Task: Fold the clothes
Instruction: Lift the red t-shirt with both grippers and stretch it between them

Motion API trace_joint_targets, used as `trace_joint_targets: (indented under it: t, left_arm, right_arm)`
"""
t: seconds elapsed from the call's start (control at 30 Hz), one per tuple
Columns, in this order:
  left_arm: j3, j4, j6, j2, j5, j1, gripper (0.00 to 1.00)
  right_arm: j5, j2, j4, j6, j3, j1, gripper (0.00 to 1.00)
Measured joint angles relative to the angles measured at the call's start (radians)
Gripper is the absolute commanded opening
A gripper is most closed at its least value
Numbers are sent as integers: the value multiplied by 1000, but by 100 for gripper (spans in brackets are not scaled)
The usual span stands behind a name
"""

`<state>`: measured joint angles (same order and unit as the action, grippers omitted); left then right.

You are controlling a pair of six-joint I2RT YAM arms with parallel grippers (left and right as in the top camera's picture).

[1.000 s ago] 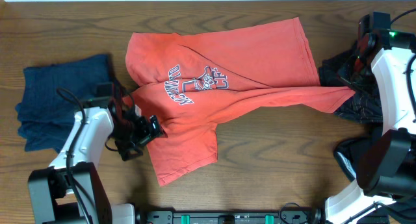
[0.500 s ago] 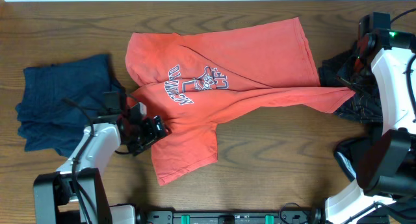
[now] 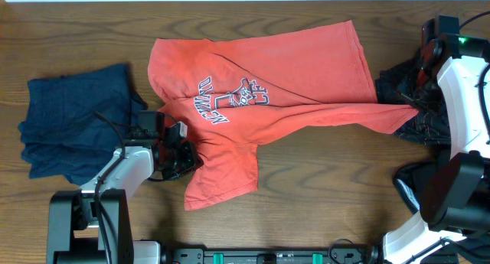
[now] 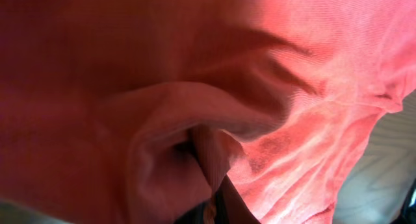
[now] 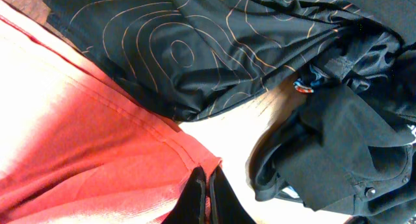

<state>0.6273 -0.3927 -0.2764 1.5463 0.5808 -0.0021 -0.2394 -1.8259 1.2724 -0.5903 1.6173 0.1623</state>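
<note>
The coral-red T-shirt [image 3: 291, 65] lies spread across the middle of the table, its chest lettering [image 3: 230, 99] facing up. My left gripper [image 3: 182, 154] is shut on the shirt's lower left edge; in the left wrist view bunched red cloth [image 4: 162, 120] fills the frame and folds down between the fingers [image 4: 214, 208]. My right gripper [image 3: 416, 103] is shut on the shirt's stretched right corner, and the red hem [image 5: 195, 156] sits pinched between its fingertips [image 5: 208, 191]. A navy garment [image 3: 69, 126] lies at the left.
Crumpled black garments [image 3: 417, 126] are piled at the right edge beside the right arm, with patterned black cloth [image 5: 227, 49] showing in the right wrist view. Bare wooden table [image 3: 329, 187] runs along the front.
My left gripper slid right onto the shirt's lower left edge and closed on it, nudging that flap slightly right. The right arm has not moved.
</note>
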Motion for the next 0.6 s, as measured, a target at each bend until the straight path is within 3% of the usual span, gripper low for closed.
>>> trace_joint_targets:
  t: [0.27, 0.43, 0.6]
  left_arm:
    - [192, -310, 20, -154, 41, 0, 6]
    - [497, -599, 60, -249, 47, 13, 6]
    - [823, -719, 95, -277, 48, 61, 6]
  right_arm:
    - [14, 3, 56, 20, 0, 0, 1]
    - [86, 92, 55, 60, -3, 8, 1]
    - [120, 291, 13, 119, -3, 16, 1]
